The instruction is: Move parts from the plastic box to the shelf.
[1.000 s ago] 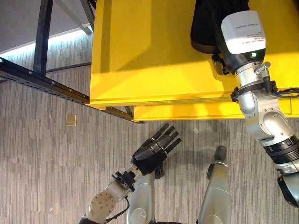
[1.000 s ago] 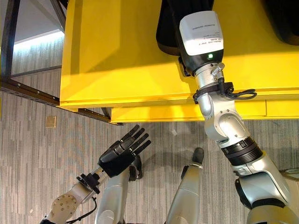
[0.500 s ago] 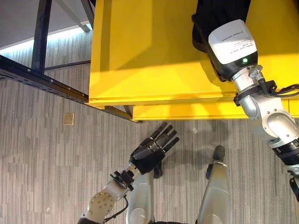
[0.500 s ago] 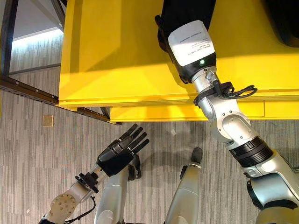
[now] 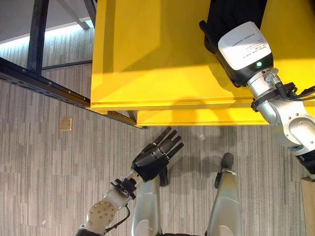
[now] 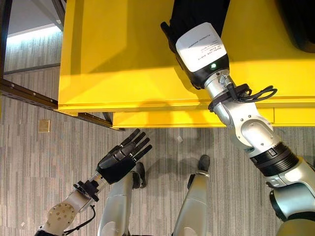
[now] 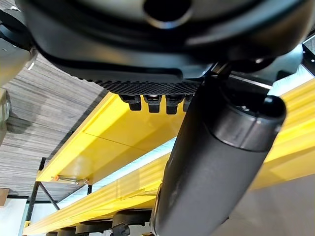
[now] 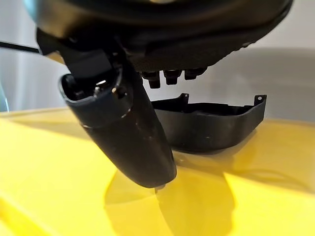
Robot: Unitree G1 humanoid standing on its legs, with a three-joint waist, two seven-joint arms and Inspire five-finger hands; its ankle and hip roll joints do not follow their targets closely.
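Since the yellow shelf is already carrying the black part, lying just past the right hand, that hand is still reaching to grasp it. That hand is hovering open, fingers straight. The left hand is hanging open below the shelf edge. Next move: close the right hand on this black part.

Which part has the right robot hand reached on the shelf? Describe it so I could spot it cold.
Start at the big yellow shelf over the striped grey floor. On its top, just beyond the right robot hand, lies a black plastic part: a shallow curved shell with small tabs at its rim. Another dark part lies apart at the shelf's right.
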